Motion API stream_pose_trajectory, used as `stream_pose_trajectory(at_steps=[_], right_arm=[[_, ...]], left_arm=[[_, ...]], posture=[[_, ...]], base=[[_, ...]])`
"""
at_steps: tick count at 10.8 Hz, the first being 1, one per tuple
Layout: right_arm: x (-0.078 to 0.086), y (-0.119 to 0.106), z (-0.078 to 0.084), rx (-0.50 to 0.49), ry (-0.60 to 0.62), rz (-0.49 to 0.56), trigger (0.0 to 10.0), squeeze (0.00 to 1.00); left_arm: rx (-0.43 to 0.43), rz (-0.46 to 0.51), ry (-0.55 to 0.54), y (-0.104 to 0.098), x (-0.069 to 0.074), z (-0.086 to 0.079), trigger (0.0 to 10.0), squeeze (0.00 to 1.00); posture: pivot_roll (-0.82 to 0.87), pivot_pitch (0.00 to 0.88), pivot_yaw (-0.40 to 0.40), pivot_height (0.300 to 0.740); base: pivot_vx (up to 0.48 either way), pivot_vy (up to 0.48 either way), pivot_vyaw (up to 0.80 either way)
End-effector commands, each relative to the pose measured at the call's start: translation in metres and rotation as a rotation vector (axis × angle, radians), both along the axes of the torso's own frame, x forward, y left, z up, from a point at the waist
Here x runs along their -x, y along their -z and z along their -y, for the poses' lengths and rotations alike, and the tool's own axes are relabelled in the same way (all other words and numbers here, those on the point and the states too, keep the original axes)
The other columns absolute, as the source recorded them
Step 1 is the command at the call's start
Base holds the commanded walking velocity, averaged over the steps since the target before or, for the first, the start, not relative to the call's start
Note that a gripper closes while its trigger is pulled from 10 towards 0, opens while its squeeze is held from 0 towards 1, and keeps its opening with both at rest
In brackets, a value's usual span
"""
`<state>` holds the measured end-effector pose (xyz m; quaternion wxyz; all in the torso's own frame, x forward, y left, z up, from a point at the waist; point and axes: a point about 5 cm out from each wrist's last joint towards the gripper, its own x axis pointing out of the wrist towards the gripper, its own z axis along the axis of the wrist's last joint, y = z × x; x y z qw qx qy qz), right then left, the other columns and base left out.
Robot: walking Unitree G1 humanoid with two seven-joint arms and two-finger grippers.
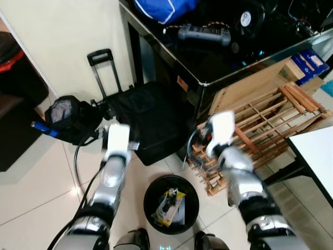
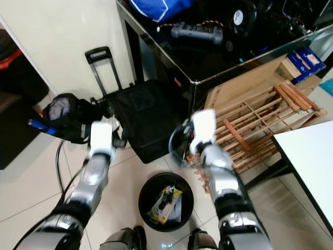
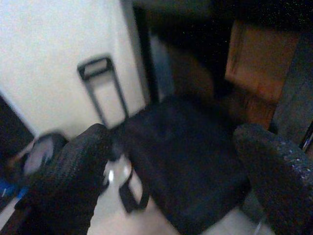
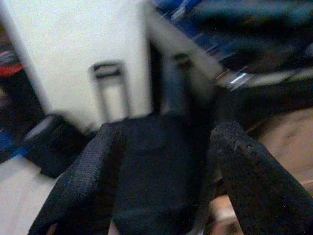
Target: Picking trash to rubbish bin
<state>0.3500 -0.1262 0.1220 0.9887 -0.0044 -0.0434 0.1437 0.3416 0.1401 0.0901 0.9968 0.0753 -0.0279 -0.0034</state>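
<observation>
A round black rubbish bin (image 1: pixel 151 191) stands on the tiled floor just in front of my feet. Inside it lies a yellow and white wrapper (image 1: pixel 169 206). Both arms are raised above and beyond the bin. The left arm (image 1: pixel 113 172) reaches toward the black trolley bag (image 1: pixel 151 120). The right arm (image 1: pixel 237 172) is over the wooden rack (image 1: pixel 270 120). In the left wrist view my left gripper (image 3: pixel 171 161) is open, its fingers (image 3: pixel 73 171) wide apart with nothing between them. My right gripper (image 4: pixel 161 171) is open too and holds nothing.
A small black pouch (image 1: pixel 70 117) with a blue pen lies at the left by the wall. The dark glass table (image 1: pixel 208 57) carries cluttered electronics. A white table corner (image 1: pixel 317 151) juts in at the right. A black cable (image 1: pixel 78 161) hangs beside my left arm.
</observation>
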Motion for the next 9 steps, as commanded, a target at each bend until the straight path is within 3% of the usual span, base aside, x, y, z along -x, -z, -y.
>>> stream_pose_trajectory(at_steps=[1,2,4,7,8,9], right_arm=[[-0.003,-0.014,0.009,-0.024,0.063,0.065,10.0,0.0],[-0.007,-0.031,0.021,-0.062,0.154,0.133,10.0,0.0],[-0.006,-0.038,0.027,-0.058,0.203,0.171,10.0,0.0],[-0.003,-0.036,0.04,-0.052,0.29,0.178,10.0,0.0],[-0.001,-0.026,0.045,-0.063,0.331,0.136,10.0,0.33],[-0.002,-0.023,0.048,-0.088,0.376,0.114,10.0,1.0]], left_arm=[[-0.004,0.044,0.028,-0.008,-0.002,0.006,10.0,0.0],[0.01,0.101,0.045,-0.022,-0.004,0.014,10.0,0.0],[-0.008,0.14,0.069,-0.029,-0.004,0.018,10.0,0.0],[-0.027,0.179,0.091,-0.036,-0.002,0.019,10.0,0.0],[-0.024,0.164,0.094,-0.033,0.0,0.015,10.0,1.0],[-0.025,0.158,0.098,-0.032,0.001,0.013,10.0,1.0]], posture=[[-0.08,0.095,0.058,0.74],[-0.08,0.075,0.062,0.74],[-0.08,0.062,0.064,0.74],[-0.07,0.028,0.071,0.74],[-0.07,0.017,0.08,0.74],[-0.07,0.009,0.088,0.74]], base=[[0.0,0.0,0.0],[0.0,0.0,0.0],[0.0,0.0,0.0],[0.0,0.0,0.0],[0.0,0.0,0.0],[0.0,0.0,0.0]])
